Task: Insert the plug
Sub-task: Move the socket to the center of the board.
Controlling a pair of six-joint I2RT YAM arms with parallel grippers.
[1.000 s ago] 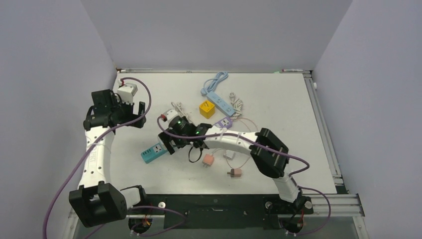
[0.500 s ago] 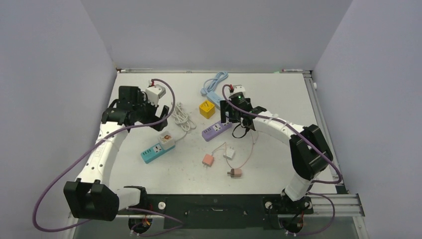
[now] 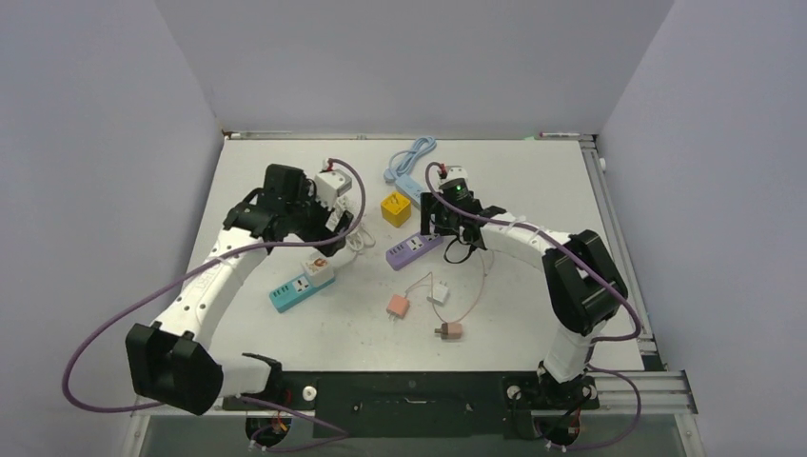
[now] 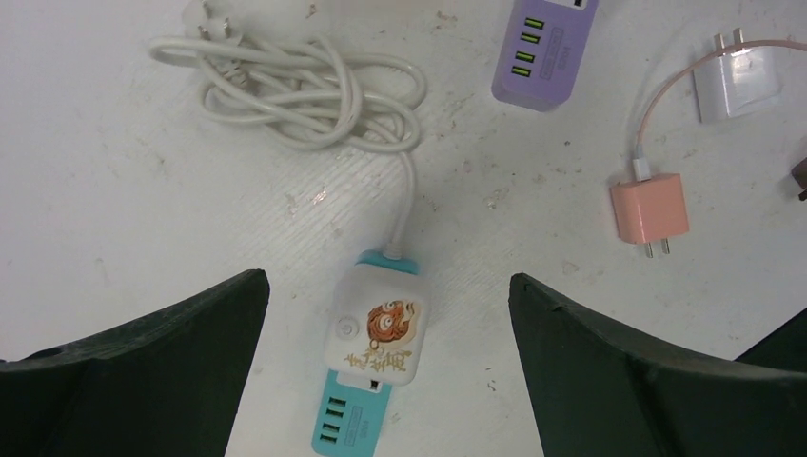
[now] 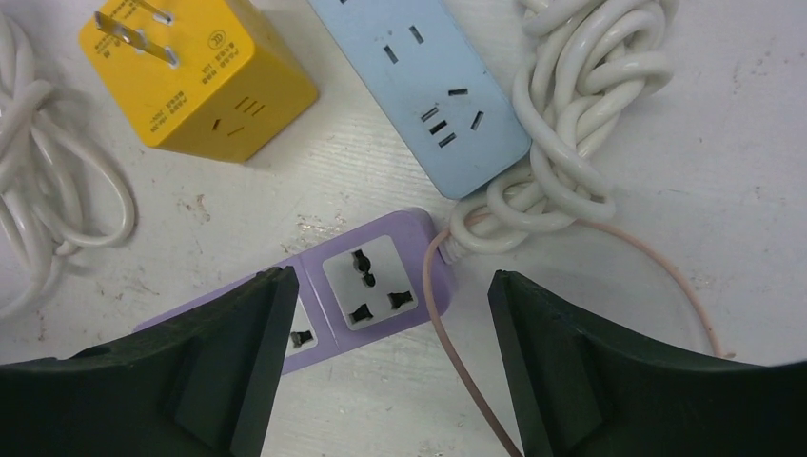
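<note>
Left of the worktop's centre, the white cartoon plug (image 4: 376,333) sits on the teal strip (image 4: 347,426), so I judge the insertion done or nearly so. Next I'd check that it is seated flush. My left gripper (image 4: 387,281) hangs tilted over the white cable behind it, jaws wide, holding nothing. My right gripper (image 5: 390,276), less wide but equally empty, hovers over the purple strip (image 5: 411,233) nearer the far edge.

Three power strips (image 3: 409,250), three small chargers (image 3: 398,306), one yellow cube adapter (image 3: 396,208), one cartoon-printed plug (image 4: 376,333).
</note>
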